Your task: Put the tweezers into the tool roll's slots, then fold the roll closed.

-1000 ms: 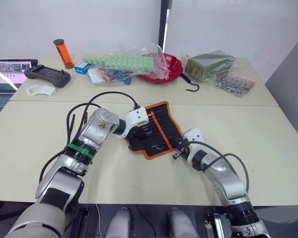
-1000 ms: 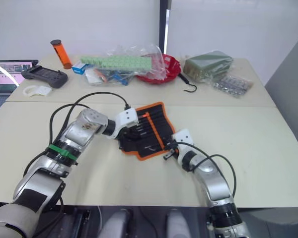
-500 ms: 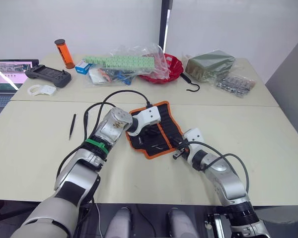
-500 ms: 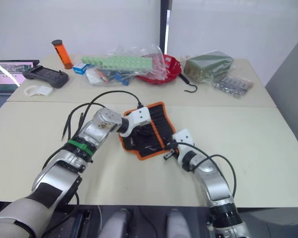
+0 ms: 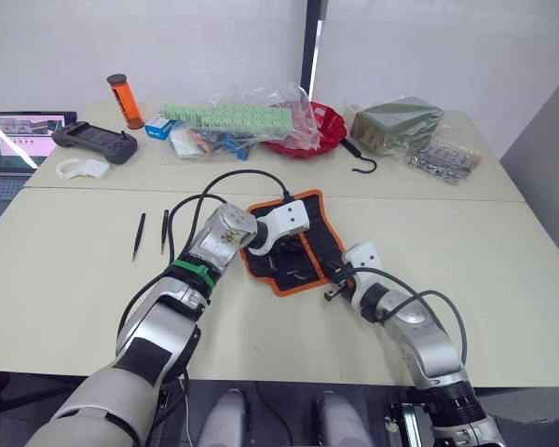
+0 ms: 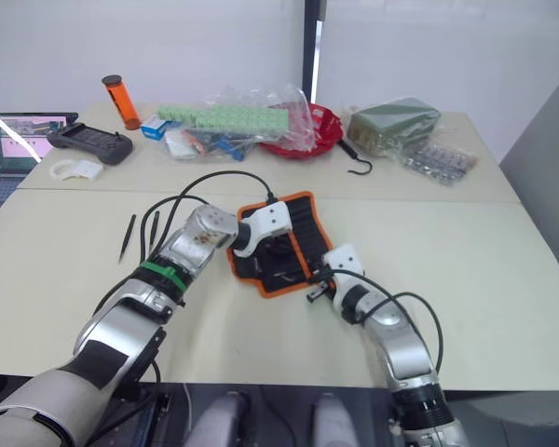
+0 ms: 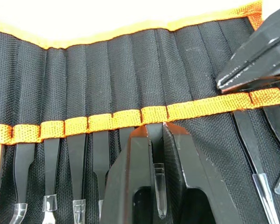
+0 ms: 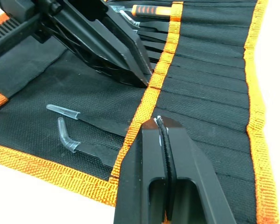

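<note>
The left gripper [image 7: 156, 140] is closed on a tweezer [image 7: 157, 196], its tips at the orange inner strip [image 7: 107, 121] of the tool roll [image 5: 293, 242], where the slots [image 7: 130, 70] run in a row. The right gripper [image 8: 161, 126] pinches a thin black fold of the roll at that same strip, its fingers nearly together. The roll lies open on the bench [image 5: 503, 270]. Two more tweezers [image 5: 151, 233] lie on the bench, well apart from the roll on the robot's left.
</note>
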Available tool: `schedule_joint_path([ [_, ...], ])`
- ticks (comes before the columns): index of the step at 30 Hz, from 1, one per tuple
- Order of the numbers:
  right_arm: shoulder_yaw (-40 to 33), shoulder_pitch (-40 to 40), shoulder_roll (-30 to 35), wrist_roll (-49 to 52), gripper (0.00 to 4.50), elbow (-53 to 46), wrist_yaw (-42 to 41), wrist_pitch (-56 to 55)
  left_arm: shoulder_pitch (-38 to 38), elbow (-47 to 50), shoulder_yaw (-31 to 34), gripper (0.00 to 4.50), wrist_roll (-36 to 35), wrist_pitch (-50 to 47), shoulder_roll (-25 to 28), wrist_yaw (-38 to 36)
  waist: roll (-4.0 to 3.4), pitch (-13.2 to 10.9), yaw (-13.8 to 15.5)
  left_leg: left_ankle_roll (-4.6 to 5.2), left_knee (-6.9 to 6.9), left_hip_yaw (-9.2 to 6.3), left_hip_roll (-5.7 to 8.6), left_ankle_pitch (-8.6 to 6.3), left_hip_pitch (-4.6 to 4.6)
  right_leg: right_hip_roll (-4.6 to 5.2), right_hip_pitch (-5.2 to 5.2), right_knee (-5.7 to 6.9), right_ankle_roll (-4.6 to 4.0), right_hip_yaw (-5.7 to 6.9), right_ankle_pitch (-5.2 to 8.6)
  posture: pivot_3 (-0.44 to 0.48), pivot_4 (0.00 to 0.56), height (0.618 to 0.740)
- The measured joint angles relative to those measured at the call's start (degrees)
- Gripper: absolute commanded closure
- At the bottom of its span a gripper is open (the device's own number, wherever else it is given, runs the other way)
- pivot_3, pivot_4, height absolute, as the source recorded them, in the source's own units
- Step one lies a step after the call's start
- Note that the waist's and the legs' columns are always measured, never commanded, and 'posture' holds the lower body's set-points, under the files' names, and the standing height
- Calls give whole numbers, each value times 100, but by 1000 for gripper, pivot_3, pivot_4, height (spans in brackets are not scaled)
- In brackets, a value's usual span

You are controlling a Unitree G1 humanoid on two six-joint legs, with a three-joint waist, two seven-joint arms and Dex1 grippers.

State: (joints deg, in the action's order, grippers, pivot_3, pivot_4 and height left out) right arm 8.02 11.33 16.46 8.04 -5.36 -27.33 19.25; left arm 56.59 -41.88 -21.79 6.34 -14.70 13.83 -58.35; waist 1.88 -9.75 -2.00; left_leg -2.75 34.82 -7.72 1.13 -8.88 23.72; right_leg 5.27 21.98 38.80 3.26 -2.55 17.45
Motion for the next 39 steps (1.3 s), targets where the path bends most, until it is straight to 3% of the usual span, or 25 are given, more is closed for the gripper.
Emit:
schedule_joint_path([
  [8,45,76,-2,1,4500,87,-95,-65,-352,1368,139,265,-141,-934,457,-313,-2,1,-75,2,-9,-1,-3,-1,-4,-2,8,11,0,-1,0,0,150,740],
  [15,60,284,-41,-2,4500,383,-198,-190,-932,2935,798,265,-685,-2163,1123,-303,-3,1,-89,2,-8,-3,-9,-1,-8,-6,9,14,-1,-1,0,0,150,740],
  [21,101,402,-63,-4,4500,541,-286,-236,-1452,3663,2114,265,-1151,-2513,1941,172,-4,2,-137,4,-19,0,-10,-3,-25,-3,5,17,-2,-1,0,0,150,740],
  [26,121,447,-18,-4,4500,618,-406,-253,-2606,4275,3205,265,-1437,-2311,2384,715,-4,2,-136,3,-23,2,-12,-3,-33,-1,1,16,-4,-2,-1,0,150,740],
  [30,130,567,6,-3,4500,825,-531,-298,-3568,4735,4396,265,-1943,-2939,2414,1124,-2,3,-143,4,-30,5,-15,-5,-45,-2,-3,13,-4,-3,-1,0,150,740],
  [35,102,665,113,-3,4500,1055,-748,-461,-4805,5232,5271,265,-2239,-2922,2354,1432,5,8,-108,4,-36,7,-20,-4,-53,-2,-6,10,-8,-4,-3,0,150,740],
  [39,66,802,138,-1,4500,1330,-906,-564,-5880,5959,6362,265,-2529,-2644,1565,2026,11,13,-65,2,-54,16,-23,-6,-100,3,-65,-35,-17,-6,-7,0,150,740],
])
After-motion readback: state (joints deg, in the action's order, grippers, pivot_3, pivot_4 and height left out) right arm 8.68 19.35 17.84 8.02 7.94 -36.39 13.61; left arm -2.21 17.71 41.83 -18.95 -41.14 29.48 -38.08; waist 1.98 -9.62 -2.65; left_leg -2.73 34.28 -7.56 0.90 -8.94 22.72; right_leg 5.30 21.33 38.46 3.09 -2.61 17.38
